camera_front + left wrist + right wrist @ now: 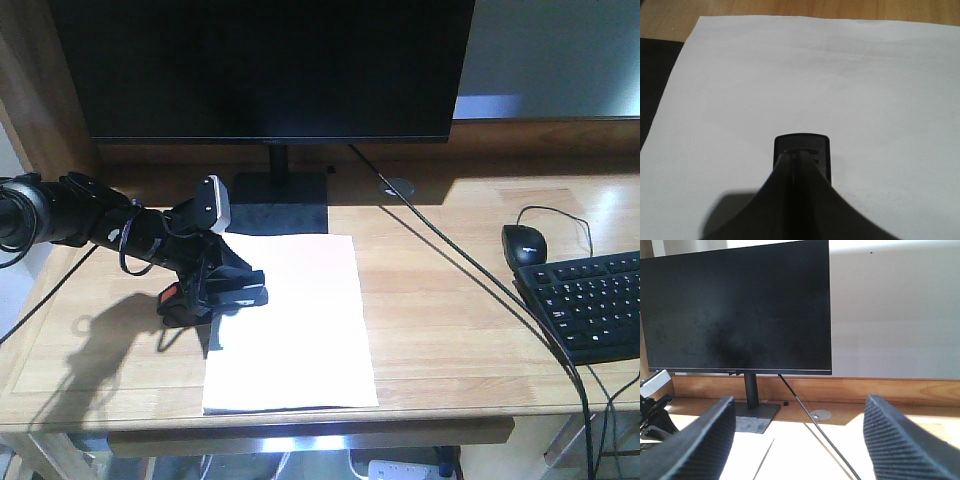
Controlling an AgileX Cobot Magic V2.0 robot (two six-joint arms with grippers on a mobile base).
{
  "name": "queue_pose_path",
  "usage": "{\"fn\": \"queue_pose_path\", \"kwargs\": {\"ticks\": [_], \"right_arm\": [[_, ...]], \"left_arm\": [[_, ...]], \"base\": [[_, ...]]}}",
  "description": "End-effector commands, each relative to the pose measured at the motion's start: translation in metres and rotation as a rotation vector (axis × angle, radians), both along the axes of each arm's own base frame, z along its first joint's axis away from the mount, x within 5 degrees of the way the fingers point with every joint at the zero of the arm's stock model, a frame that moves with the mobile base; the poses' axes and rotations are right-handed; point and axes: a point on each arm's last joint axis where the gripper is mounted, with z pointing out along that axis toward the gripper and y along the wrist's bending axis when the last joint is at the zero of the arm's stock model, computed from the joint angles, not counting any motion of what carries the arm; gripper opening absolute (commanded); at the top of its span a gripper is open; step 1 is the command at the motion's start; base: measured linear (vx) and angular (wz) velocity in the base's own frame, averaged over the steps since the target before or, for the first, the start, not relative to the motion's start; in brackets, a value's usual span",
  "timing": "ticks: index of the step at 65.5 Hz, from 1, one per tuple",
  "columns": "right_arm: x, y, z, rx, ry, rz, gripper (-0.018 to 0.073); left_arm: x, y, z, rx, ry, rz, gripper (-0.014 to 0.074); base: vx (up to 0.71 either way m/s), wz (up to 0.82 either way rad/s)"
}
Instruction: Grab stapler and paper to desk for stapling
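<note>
Paper (295, 320) lay flat on the wooden surface (450, 300) in front of the monitor (265, 65), as we saw from the front view. Our left pincer (225, 290) was shut, its tips on top of the stapler (215, 297), which sat over the sheet's left edge. Our right pincer (797, 440) hung spread wide, holding nothing. A mouse (524, 245) and keyboard (595, 305) lay close together at the right.

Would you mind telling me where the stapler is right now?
In the front view, the stapler sits under the left gripper's closed tips at the left edge of the paper, in front of the monitor stand.
</note>
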Motion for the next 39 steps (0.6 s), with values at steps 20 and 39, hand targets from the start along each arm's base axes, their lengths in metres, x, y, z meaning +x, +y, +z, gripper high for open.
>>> {"fn": "queue_pose_path", "kwargs": {"ticks": [20,39], "right_arm": [[-0.0047,0.0015,0.0117,0.000,-0.068,0.030,0.0497],[-0.0047,0.0015,0.0117,0.000,-0.068,0.030,0.0497]], "left_arm": [[-0.0025,-0.0012,0.0086,0.051,-0.014,-0.031,-0.0007],[-0.0027,-0.0014,0.0087,0.049,-0.012,-0.033,-0.0007]], "base": [[0.00,0.00],[0.00,0.00]]}}
